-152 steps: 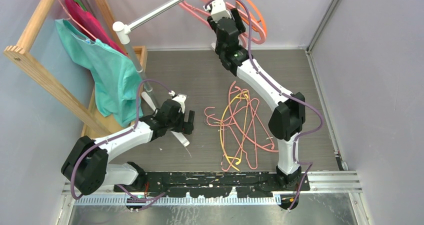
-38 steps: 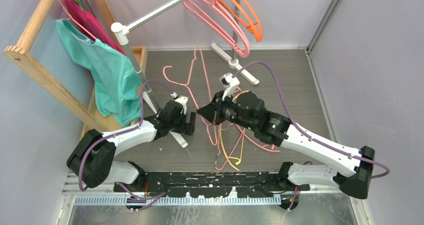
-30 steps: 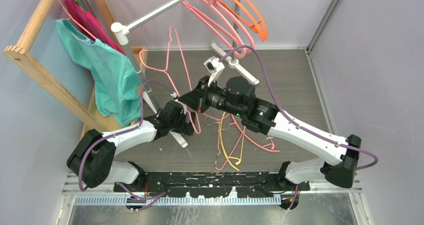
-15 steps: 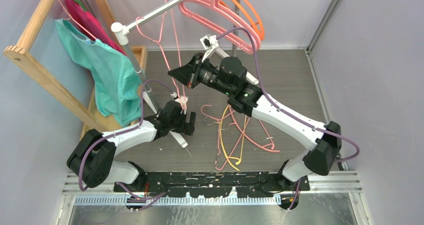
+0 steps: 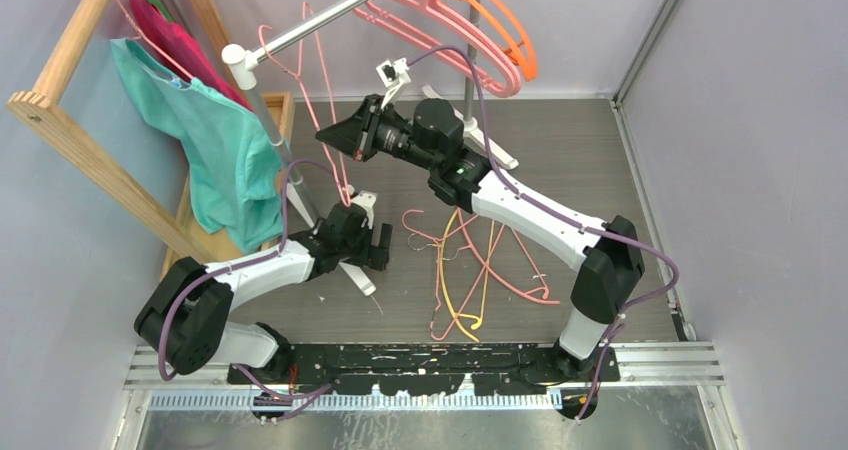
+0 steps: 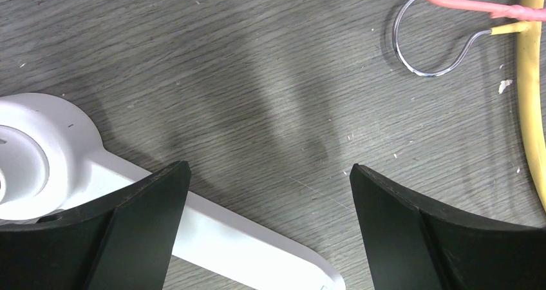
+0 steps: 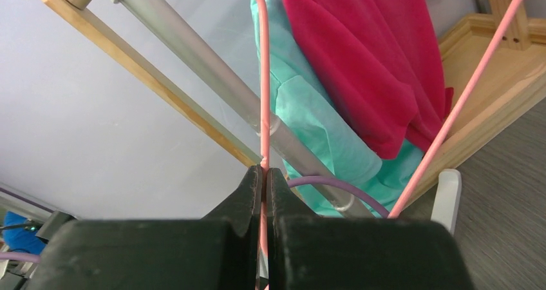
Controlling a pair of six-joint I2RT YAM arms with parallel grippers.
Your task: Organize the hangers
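Closest to me, the left gripper (image 6: 267, 174) hangs low over the grey floor with its jaws spread and nothing between them, beside the rack's white foot (image 6: 212, 238). A bare metal hook (image 6: 425, 45) of one thin hanger lies just ahead of it.

A little further in, the loose thin hangers (image 5: 462, 270), pink and yellow, lie crossed over each other in a heap on the floor. They look light and springy. Hooked together like that, I'd expect one to drag its neighbours up, so a free shoulder or the neck under the hook seems the safer place to pinch.

Beyond that, the right gripper (image 7: 264, 174) is raised, its jaws pressed together on one wire of a thin pink hanger (image 7: 264, 109), which hangs in the air by the silver rail (image 5: 320, 22). I can't tell whether its hook is over the rail. Held by one slim strand, it will likely swivel and sway.

Farthest back, thick pink hangers (image 5: 395, 10) and orange ones (image 5: 515, 40) hang on the rail; these look stiffer.
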